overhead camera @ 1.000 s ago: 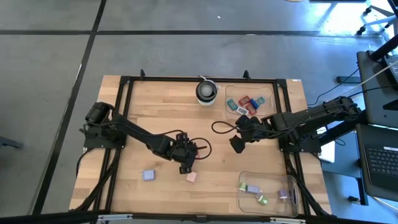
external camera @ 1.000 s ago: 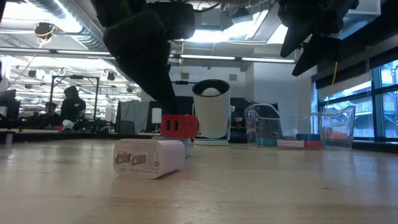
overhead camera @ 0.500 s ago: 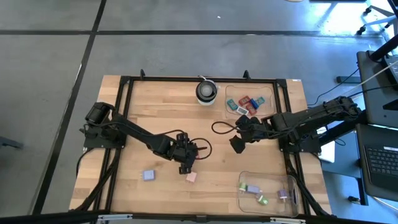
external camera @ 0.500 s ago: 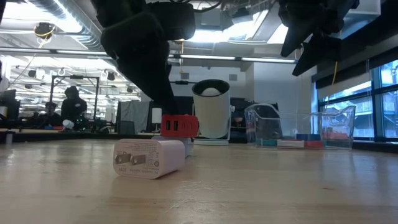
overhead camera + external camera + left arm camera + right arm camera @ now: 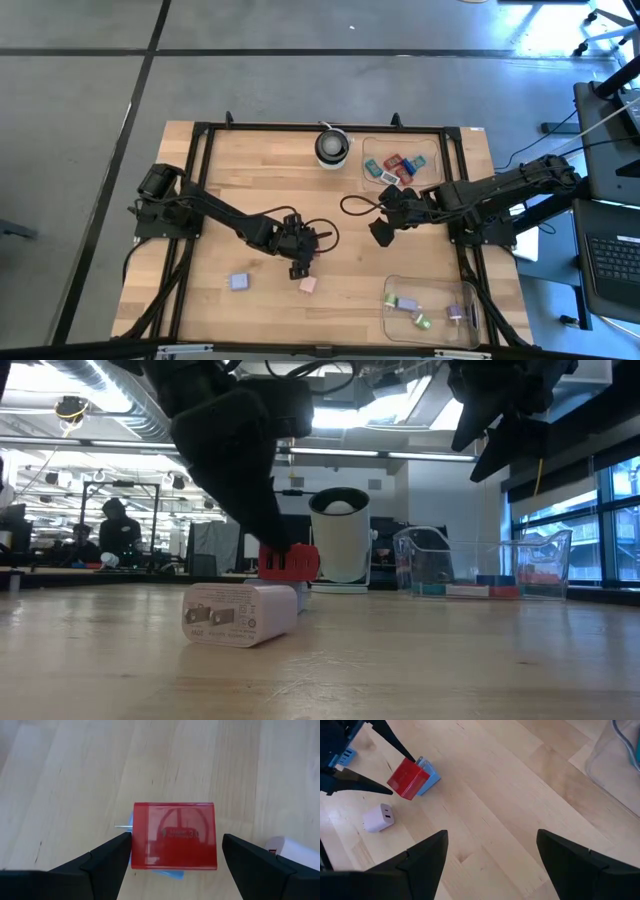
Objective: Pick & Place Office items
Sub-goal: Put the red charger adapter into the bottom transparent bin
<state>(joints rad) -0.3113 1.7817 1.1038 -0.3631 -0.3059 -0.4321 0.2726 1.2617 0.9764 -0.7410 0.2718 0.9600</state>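
Observation:
A red block (image 5: 174,836) lies on a blue piece (image 5: 170,872) near the table's middle; both also show in the right wrist view, red block (image 5: 408,778). My left gripper (image 5: 299,264) points down over it, open, with one finger on either side of the block (image 5: 290,561). A white plug-shaped piece (image 5: 240,613) lies just nearer, and a lilac piece (image 5: 238,282) lies to the left. My right gripper (image 5: 381,232) hangs open above the table right of centre, holding nothing. My left gripper comes from above, pointing down, and straddles the red block. One finger (image 5: 117,850) stands right at the block's side edge (image 5: 135,837); I cannot tell whether it touches. The other finger (image 5: 235,850) stands clear of the opposite edge. The block still rests on the blue piece.
A clear tray (image 5: 425,150) at the far right holds red, blue and teal pieces. Another clear tray (image 5: 470,290) at the near right holds green and lilac pieces. A round white-and-black object (image 5: 332,146) stands at the far edge. Black cable loops (image 5: 355,205) hang at my grippers above the table.
My left gripper has come down a little over the red block, its fingers now lower around it. The block and the other pieces have stayed in place.

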